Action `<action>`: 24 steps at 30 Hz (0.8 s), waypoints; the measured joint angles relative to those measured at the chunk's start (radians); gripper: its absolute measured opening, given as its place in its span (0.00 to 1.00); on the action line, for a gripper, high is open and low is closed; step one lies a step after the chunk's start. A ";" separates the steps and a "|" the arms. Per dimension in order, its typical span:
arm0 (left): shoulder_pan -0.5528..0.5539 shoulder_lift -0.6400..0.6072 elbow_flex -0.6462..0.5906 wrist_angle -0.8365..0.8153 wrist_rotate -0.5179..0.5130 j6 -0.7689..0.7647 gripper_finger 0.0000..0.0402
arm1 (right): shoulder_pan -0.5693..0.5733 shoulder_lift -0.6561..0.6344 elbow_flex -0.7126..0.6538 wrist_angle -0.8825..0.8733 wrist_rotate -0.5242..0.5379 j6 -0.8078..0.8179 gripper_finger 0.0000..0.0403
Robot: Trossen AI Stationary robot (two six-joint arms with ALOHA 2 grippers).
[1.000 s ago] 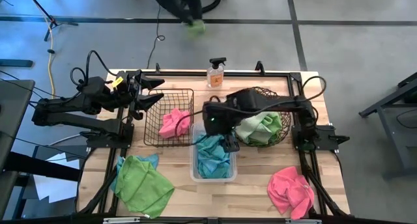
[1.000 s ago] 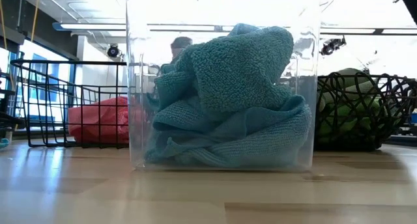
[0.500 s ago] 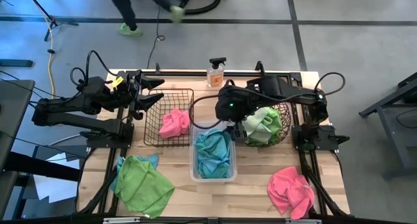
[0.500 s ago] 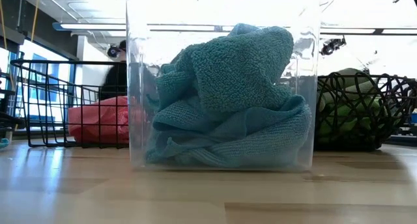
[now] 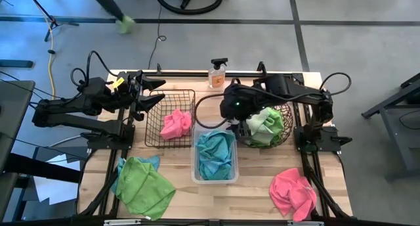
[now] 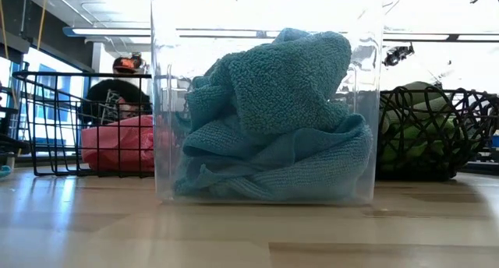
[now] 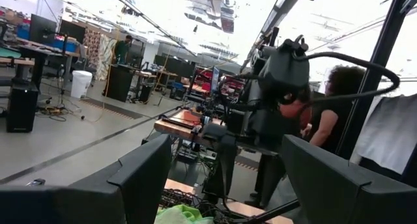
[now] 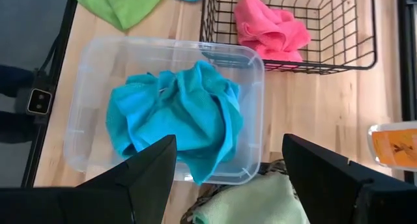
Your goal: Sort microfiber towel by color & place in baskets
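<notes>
Right pincer (image 5: 244,126), spread and holding nothing, is hovering between the clear tub (image 5: 197,175) and woven basket (image 5: 287,135), likely because green and pink towels are waiting loose on the counter (image 5: 252,186).

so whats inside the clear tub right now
A crumpled teal-blue towel fills the clear tub. Whether it is a single cloth or several bunched together cannot be told, and anything beneath it is covered.

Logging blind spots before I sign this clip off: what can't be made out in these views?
- Low view: the loose towels on the table front do not show; the clear tub fills the middle.
- High view: the blue towel at front left lies mostly under the green towel.
- High view: the spray bottle label is too small to read.
</notes>
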State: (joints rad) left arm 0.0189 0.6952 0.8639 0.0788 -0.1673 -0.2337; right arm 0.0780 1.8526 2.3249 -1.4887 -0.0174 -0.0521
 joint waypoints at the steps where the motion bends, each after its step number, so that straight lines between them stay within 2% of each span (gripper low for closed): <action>1: 0.000 0.000 0.000 0.000 0.000 0.000 0.69 | -0.001 -0.004 0.000 -0.004 0.001 0.000 0.69; 5: 0.000 0.000 0.000 0.001 0.000 0.000 0.69 | -0.007 -0.056 -0.049 0.008 0.018 0.000 0.69; 8: 0.000 0.000 0.000 0.001 0.000 0.000 0.69 | -0.013 -0.188 -0.264 0.120 0.037 0.033 0.69; 12: 0.000 0.000 0.000 0.001 -0.002 0.000 0.69 | -0.019 -0.448 -0.692 0.418 0.047 0.161 0.69; 15: 0.000 0.000 0.000 0.001 -0.019 0.000 0.69 | -0.018 -0.622 -0.936 0.636 0.039 0.299 0.69; 19: 0.000 0.000 0.000 0.000 -0.024 0.000 0.69 | -0.010 -0.781 -1.148 0.937 0.039 0.427 0.69; 24: 0.000 0.000 0.000 0.001 -0.027 0.000 0.69 | -0.010 -0.862 -1.277 1.259 0.052 0.422 0.69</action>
State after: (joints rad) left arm 0.0192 0.6952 0.8635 0.0795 -0.1940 -0.2340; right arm 0.0681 0.9903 1.0481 -0.2293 0.0342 0.3701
